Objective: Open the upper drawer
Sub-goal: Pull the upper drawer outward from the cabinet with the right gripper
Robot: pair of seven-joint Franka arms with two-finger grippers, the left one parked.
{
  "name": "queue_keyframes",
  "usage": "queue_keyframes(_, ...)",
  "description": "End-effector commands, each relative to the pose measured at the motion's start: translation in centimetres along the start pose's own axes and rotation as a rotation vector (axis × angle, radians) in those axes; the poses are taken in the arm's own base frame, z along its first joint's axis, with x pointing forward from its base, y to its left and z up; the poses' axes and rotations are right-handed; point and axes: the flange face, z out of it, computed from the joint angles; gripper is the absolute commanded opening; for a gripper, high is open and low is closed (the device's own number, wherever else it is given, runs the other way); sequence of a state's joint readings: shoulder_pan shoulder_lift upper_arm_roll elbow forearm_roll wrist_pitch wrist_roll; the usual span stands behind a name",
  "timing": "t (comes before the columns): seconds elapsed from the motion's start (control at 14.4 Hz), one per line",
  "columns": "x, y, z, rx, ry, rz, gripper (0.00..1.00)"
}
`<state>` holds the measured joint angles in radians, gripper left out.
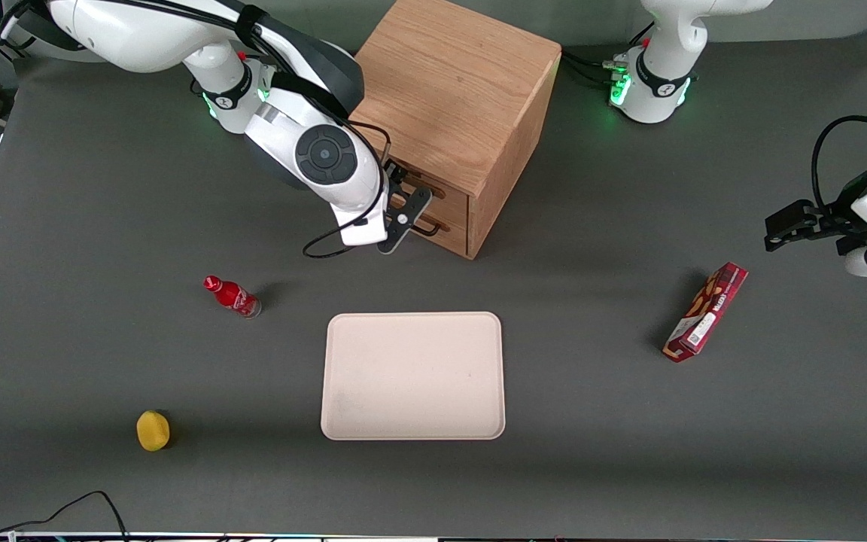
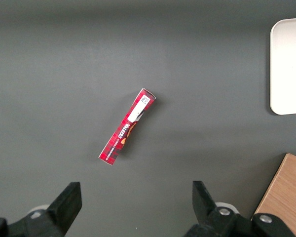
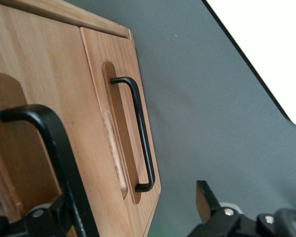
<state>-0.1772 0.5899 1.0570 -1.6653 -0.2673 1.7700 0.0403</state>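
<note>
The pincer [image 1: 409, 197] sits at the cabinet [image 1: 452, 105] front, fingers [image 3: 207, 205] spread wide, straddling the upper drawer's handle [image 3: 54, 148] without visibly gripping it. The upper drawer [image 3: 34, 133] lies flush in the cabinet, its front facing the tray [image 1: 413, 375], its handle's long axis horizontal. The lower drawer [image 3: 113, 89] sits just below the pincer.
</note>
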Motion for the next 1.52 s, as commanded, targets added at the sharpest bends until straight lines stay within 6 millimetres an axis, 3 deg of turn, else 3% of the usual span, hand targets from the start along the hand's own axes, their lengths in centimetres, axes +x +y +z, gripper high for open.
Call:
queue_keyframes(0.0,0.2,1.1,0.6,-0.021,0.014,0.015,1.0)
queue_keyframes(0.28,0.5,2.2,0.7,-0.037,0.018,0.022,1.0)
queue_keyframes(1.46,1.6,8.4,-1.7,-0.122,0.074,0.05,1.0)
